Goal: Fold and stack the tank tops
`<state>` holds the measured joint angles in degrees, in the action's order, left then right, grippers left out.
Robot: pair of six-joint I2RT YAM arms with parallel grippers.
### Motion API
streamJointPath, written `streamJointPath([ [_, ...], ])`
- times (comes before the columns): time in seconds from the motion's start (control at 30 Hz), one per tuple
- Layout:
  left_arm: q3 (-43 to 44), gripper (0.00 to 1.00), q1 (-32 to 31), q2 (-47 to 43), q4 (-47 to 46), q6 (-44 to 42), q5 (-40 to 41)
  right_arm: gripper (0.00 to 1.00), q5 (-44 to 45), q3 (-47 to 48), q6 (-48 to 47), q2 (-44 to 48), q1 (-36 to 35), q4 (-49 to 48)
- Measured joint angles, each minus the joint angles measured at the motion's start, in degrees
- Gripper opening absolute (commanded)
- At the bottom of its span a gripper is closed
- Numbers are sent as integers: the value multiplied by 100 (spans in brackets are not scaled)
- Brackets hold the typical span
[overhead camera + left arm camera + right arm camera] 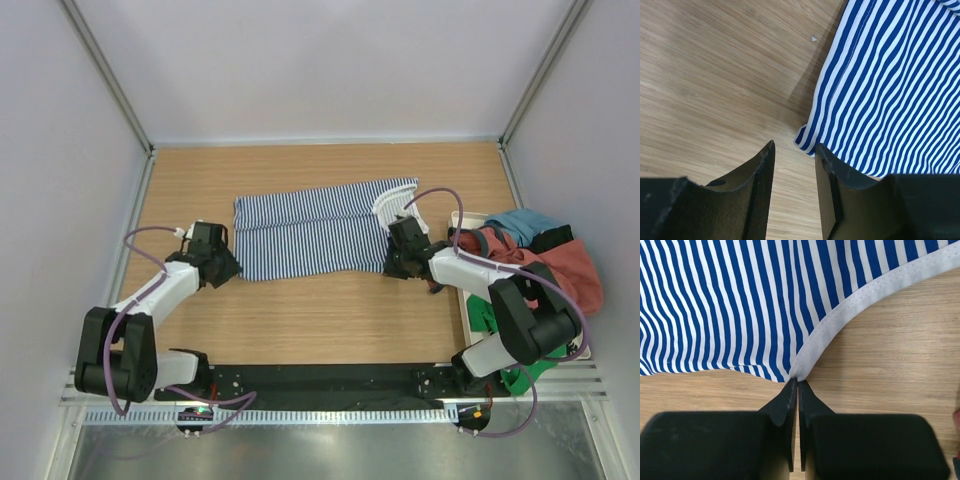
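A striped tank top (315,232) lies across the middle of the top view. It is thin, soft cloth in narrow navy and white stripes, folded into a long band. Its right end fans into looped white straps. A flat white trim (840,315), finely stitched, curves along its edge in the right wrist view.

The right gripper (794,382) has its black wedge-shaped fingers pressed together, and their tips pinch the cloth's edge where the trim ends. There the fabric puckers to a point.

The left gripper (795,150) has its matte black fingers (757,185) spread, with bare wood between them. The top's lower corner lies just beyond the gap.

A rust-red tank top (570,275) lies crumpled at the right edge of the top view, heaped with teal cloth (520,222) and green cloth (485,318) on a white tray (467,310).

The table (320,320) is pale wood with a fine straight grain, and plain light walls (320,70) enclose it.
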<state>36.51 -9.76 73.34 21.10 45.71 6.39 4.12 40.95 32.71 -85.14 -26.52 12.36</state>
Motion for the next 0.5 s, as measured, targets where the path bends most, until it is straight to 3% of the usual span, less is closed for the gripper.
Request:
streamJointPath([
  [0.37,90,1,0,435,-184,-219,-101,2,92,181,13,0,0,50],
  [0.5,195,0,0,555,-214,-249,-225,1,109,197,11,-2,0,55],
])
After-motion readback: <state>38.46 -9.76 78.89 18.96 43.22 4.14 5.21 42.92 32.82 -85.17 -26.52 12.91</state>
